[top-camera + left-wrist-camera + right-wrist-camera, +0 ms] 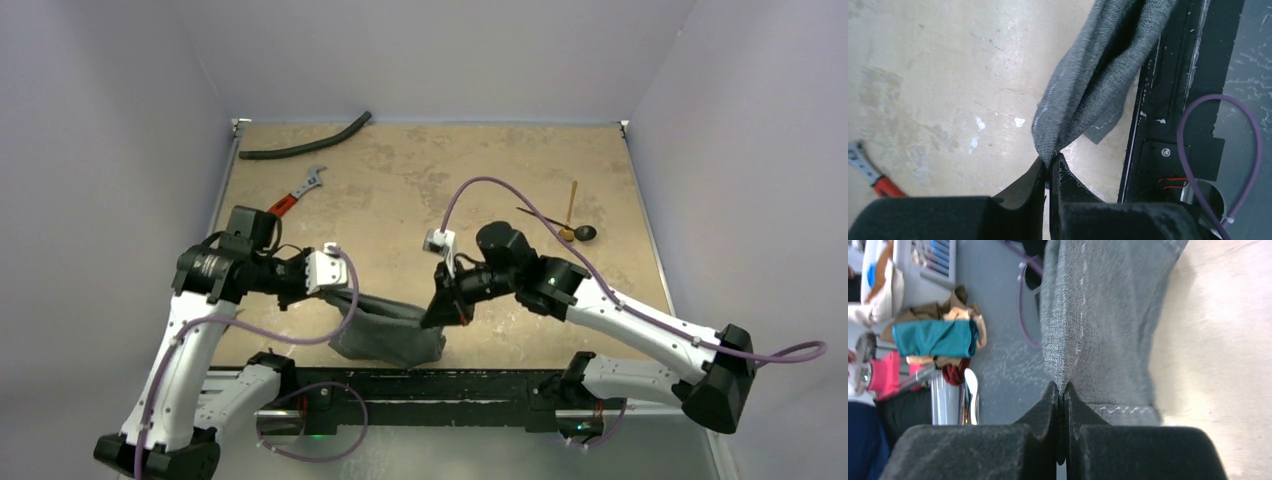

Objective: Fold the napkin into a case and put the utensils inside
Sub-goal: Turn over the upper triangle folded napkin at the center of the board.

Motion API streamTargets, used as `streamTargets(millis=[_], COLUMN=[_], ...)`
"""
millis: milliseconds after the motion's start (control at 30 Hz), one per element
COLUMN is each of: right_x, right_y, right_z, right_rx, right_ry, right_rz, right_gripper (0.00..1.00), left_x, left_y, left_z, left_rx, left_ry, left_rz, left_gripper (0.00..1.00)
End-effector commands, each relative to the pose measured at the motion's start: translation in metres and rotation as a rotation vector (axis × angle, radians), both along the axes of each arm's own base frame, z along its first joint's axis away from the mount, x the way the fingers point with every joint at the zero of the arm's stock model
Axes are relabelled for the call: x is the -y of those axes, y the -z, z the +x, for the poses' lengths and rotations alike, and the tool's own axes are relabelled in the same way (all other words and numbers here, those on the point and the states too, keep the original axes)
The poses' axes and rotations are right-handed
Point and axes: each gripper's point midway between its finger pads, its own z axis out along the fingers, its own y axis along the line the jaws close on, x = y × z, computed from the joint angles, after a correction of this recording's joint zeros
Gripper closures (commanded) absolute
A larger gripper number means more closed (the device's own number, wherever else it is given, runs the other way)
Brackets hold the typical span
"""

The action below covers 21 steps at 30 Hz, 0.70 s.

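The left gripper is pinched shut on a bunched bit of the grey napkin. The right gripper is pinched shut on another edge of it. The napkin hangs between the two and sags by the near edge of the counter. The black spoon and the gold utensil lie close together, well apart from the napkin, at the far right. A red-handled wrench and a black hose lie at the far left.

Front edge: napkin; far right: utensils.
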Motion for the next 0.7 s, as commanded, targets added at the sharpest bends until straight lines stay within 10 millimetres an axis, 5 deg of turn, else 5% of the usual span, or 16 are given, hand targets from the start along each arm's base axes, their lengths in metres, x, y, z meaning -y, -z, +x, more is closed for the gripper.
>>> streamTargets(millis=[0,133,233,333,500,600,667], right_x=[0.001,0.007,0.005,0.005,0.02,0.031,0.034], right_y=[0.001,0.035,0.082,0.114,0.138,0.149,0.154], right_z=[0.065,0.146,0.196,0.223,0.271,0.296,0.312], right_rx=[-0.046,-0.034,-0.053,-0.102,-0.116,-0.108,-0.076], right_ry=[0.072,0.184,0.239,0.244,0.306,0.361,0.398], right_rz=[0.079,0.049,-0.053,-0.073,-0.104,-0.125,-0.156], right_gripper=[1.0,1.0,1.0,1.0,0.91,0.78,0.62], left_x=[0.006,0.011,0.016,0.013,0.02,0.028,0.034], left_y=[0.035,0.068,0.092,0.117,0.14,0.149,0.147], left_z=[0.062,0.151,0.204,0.251,0.306,0.327,0.34], left_rx=[-0.119,-0.203,-0.286,-0.307,-0.308,-0.313,-0.301], left_ry=[-0.205,-0.425,-0.554,-0.691,-0.829,-0.88,-0.907], left_rz=[0.005,0.044,0.08,0.137,0.154,0.152,0.123], left_gripper=[1.0,1.0,1.0,1.0,1.0,0.83,0.6])
